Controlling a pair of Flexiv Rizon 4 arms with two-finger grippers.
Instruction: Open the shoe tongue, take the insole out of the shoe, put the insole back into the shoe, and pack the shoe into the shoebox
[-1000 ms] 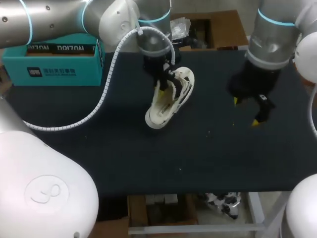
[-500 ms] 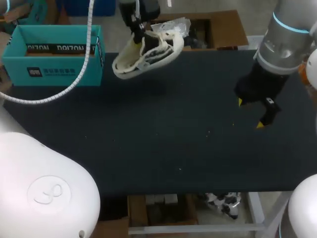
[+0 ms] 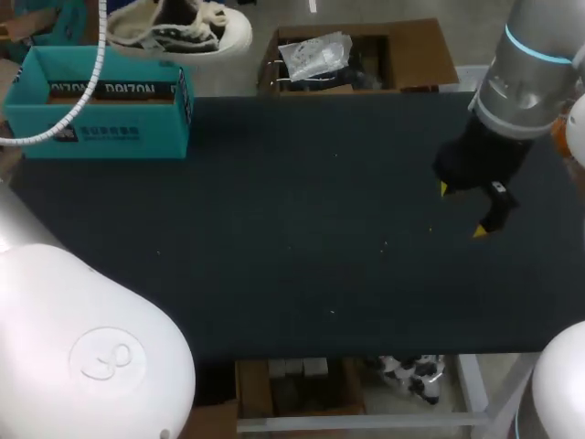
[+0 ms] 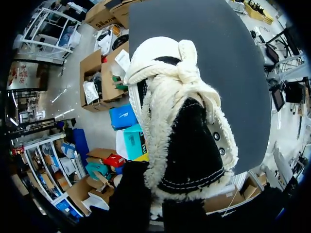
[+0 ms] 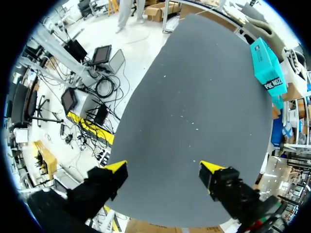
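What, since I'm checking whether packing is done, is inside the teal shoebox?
Only a strip of the far inner wall shows in the shoebox; the near wall hides its floor. The shoe is held in the air near it, not inside.

The shoe [image 3: 178,26] is cream-white, with a fleecy collar, a knotted lace and a black inside; it is tipped on its side, lengthwise along the far edge of the table [image 3: 302,229], just past the far left corner, its dark opening showing in the head view; the insole cannot be made out in it. The shoebox [image 3: 96,133] is teal and open-topped; it stands upright on the table at that far left corner, one long wall facing the table's near edge.
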